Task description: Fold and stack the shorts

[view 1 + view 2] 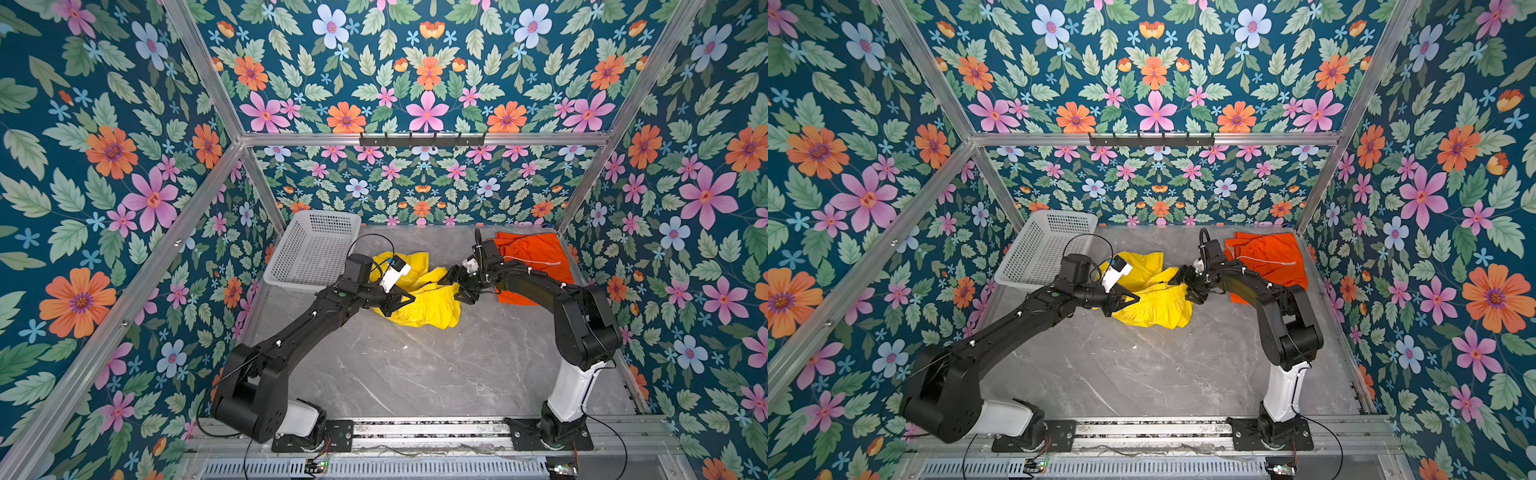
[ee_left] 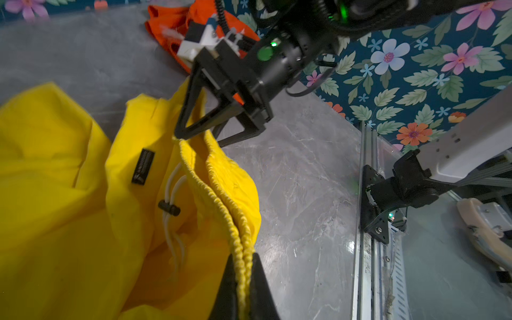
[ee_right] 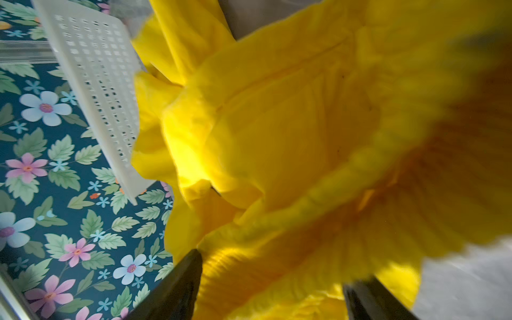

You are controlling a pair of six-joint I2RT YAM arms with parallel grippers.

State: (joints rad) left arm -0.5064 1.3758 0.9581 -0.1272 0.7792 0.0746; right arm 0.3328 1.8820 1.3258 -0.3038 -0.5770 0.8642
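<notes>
The left claw (image 2: 243, 266) is pinched tight on the yellow shorts (image 1: 432, 307) at the elastic waistband (image 2: 221, 205) — they're bunched up mid-surface (image 1: 415, 365), near the white basket (image 1: 307, 249). The right claw (image 3: 273, 268) is spread wide, with yellow fabric between its fingers. The orange shorts (image 1: 536, 249) are in the far right corner.

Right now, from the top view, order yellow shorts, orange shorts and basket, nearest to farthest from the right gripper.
1. yellow shorts, at the right gripper, centre.
2. orange shorts, beside its arm, back right.
3. basket, back left.
</notes>
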